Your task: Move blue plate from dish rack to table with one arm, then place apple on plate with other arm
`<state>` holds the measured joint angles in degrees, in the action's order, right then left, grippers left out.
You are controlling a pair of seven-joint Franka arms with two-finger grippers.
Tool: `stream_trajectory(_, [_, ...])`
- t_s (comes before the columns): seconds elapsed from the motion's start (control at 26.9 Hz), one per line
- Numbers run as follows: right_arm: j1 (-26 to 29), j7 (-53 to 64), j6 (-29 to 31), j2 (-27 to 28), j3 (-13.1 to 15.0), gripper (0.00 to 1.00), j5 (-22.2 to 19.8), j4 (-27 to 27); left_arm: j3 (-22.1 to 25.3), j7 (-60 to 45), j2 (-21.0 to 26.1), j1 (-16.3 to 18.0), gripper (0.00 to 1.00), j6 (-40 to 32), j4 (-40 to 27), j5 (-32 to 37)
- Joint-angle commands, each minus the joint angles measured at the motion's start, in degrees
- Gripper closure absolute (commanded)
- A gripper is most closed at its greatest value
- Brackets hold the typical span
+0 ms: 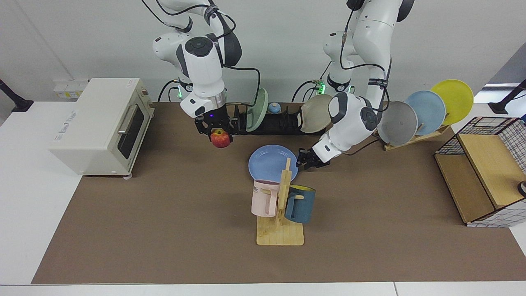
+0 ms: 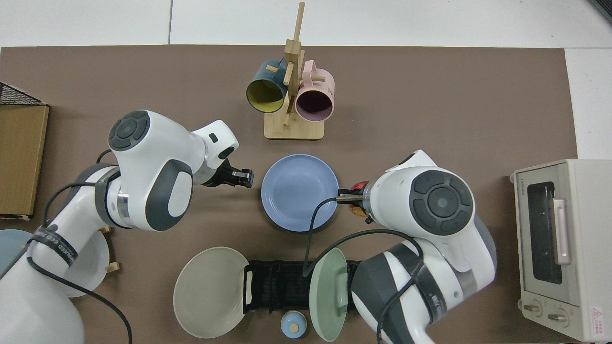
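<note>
The blue plate (image 1: 269, 161) (image 2: 299, 192) lies flat on the table's brown mat (image 1: 164, 213), between the dish rack (image 1: 283, 123) (image 2: 282, 286) and a mug stand. My right gripper (image 1: 220, 133) hangs above the mat just beside the plate, shut on the red apple (image 1: 220, 139). In the top view the right wrist covers most of the apple (image 2: 357, 185). My left gripper (image 1: 306, 161) (image 2: 243, 177) sits low at the plate's opposite side, a small gap away from the rim, open and holding nothing.
A green plate (image 1: 257, 109) stands in the dish rack and a beige plate (image 1: 314, 113) leans at its end. The wooden mug stand (image 1: 281, 205) holds two mugs. A toaster oven (image 1: 102, 123), a wooden rack (image 1: 415, 135) of plates and a wire-sided box (image 1: 485, 172) flank the mat.
</note>
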<state>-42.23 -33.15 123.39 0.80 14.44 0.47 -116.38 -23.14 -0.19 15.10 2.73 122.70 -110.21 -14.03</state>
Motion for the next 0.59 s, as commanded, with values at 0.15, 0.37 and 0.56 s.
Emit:
stream_trajectory(0.15, [-2.24,-0.17,8.88,5.79,0.24,1.0,1.45,1.67,1.34,-2.62,-4.89,1.05,0.36,-11.34,6.14,12.62])
stream_trajectory(0.37, [-5.49,4.49,10.3,13.69,0.15,1.0,3.04,8.35,2.83,-2.45,-9.99,1.05,0.0,-13.79,7.37,16.66])
stream_trajectory(0.56, [-7.6,4.94,13.54,17.22,0.15,1.0,3.13,9.06,3.71,-1.83,-12.98,1.05,0.0,-22.32,10.62,16.75])
